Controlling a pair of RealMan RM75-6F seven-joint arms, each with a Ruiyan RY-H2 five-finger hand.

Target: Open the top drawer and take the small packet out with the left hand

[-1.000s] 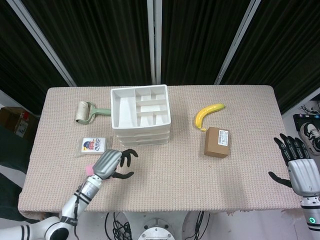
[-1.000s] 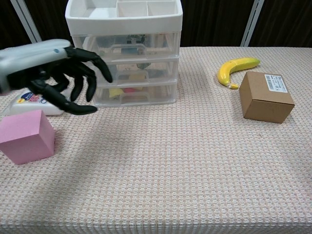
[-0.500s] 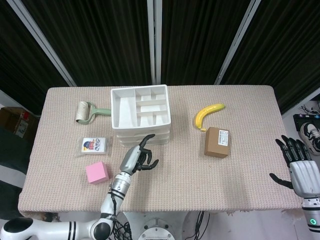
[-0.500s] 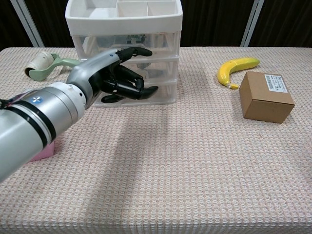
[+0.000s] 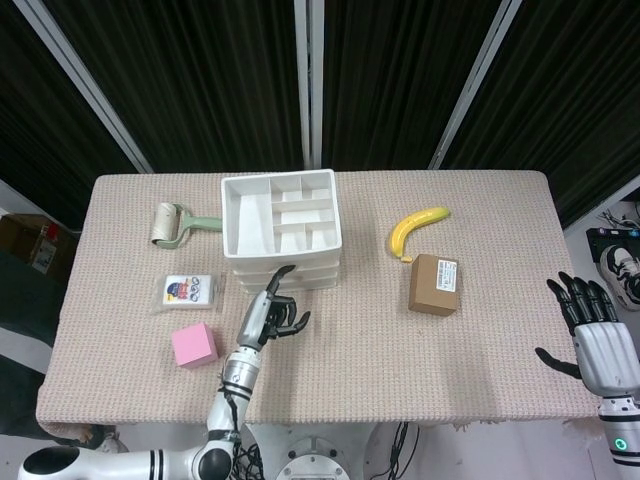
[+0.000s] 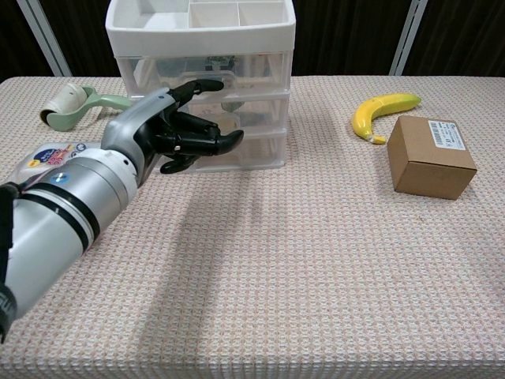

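Observation:
The white three-drawer unit [image 5: 282, 228] [image 6: 201, 79] stands at the table's middle back, all drawers closed. Its top drawer [image 6: 207, 73] has a clear front, and the contents show only dimly through it. My left hand [image 5: 268, 314] [image 6: 170, 133] hovers right in front of the drawers, fingers half curled and holding nothing. One fingertip [image 6: 213, 83] reaches up to the top drawer's handle, while the others are curled. My right hand [image 5: 592, 335] hangs open and empty off the table's right edge, seen only in the head view.
A printed packet [image 5: 188, 291] [image 6: 46, 155] and a pink cube [image 5: 194, 345] lie left of my left arm. A green lint roller [image 5: 172, 222] [image 6: 75, 103] sits at the back left. A banana [image 5: 417, 228] [image 6: 383, 110] and a cardboard box [image 5: 434, 284] [image 6: 431, 156] lie to the right.
My left hand swung from beside the pink cube to the drawer fronts, then edged closer, one finger rising to the top drawer's handle. The right hand barely moved.

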